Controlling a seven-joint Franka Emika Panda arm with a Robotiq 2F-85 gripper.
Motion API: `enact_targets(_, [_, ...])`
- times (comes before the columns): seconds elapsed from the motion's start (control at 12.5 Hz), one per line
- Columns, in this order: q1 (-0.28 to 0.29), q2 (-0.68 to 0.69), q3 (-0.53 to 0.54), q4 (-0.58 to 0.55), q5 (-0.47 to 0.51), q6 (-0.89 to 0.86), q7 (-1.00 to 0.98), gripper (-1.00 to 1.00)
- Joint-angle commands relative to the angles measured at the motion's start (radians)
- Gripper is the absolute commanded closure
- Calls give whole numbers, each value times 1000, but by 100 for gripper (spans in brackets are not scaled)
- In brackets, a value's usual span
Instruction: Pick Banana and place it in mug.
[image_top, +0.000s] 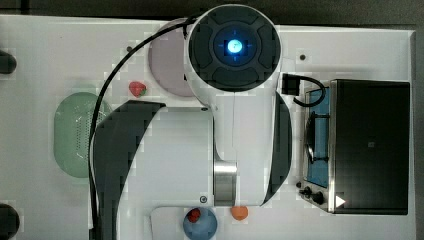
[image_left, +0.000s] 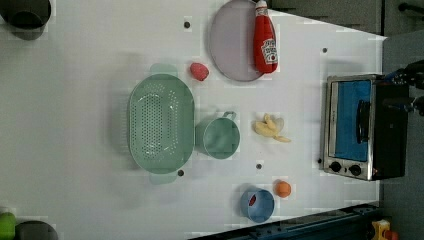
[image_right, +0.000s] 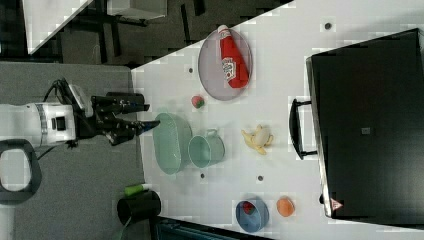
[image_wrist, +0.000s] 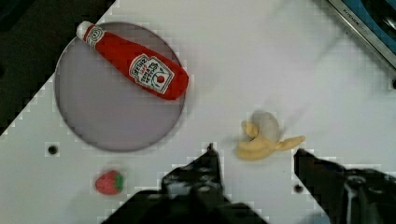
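Observation:
The pale-yellow banana (image_left: 270, 129) lies on the white table between the mug and the toaster oven, also seen as banana (image_right: 257, 138) and banana (image_wrist: 261, 142). The teal mug (image_left: 219, 137) stands upright beside the colander, handle towards the plate, seen too as mug (image_right: 205, 150). My gripper (image_right: 142, 116) hangs open well above the table with nothing in it. In the wrist view the banana shows on the table below, between the two dark fingers (image_wrist: 210, 163) of the gripper (image_wrist: 254, 150). In the top view my arm hides both banana and mug.
A pale-green colander (image_left: 160, 122) touches the mug. A grey plate (image_left: 232, 50) carries a ketchup bottle (image_left: 264, 37), with a strawberry (image_left: 199, 71) near it. A toaster oven (image_left: 357, 127) stands past the banana. A blue bowl (image_left: 257, 205) and an orange fruit (image_left: 283, 188) sit by the table edge.

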Motion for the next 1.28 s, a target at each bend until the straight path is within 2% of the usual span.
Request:
enact_targets(0.08, [-14,-406,-25,-220,-20,-203,-12,-76])
enact_targets(0.16, [-14,-401,-25,-232,-20,-200,-12,-98])
enact_targets(0.24, [-14,-391,-25,-256,-20,-185,-12,-100])
enact_targets(0.4, [-14,-360,-25,-320,-20,-95,-12,-100])
enact_targets(0.8, [-14,-240,-26,-530,-20,282,-12,-100])
enact_targets(1.28, [-15,-22,-37,-701,-20,709,-12,-100])
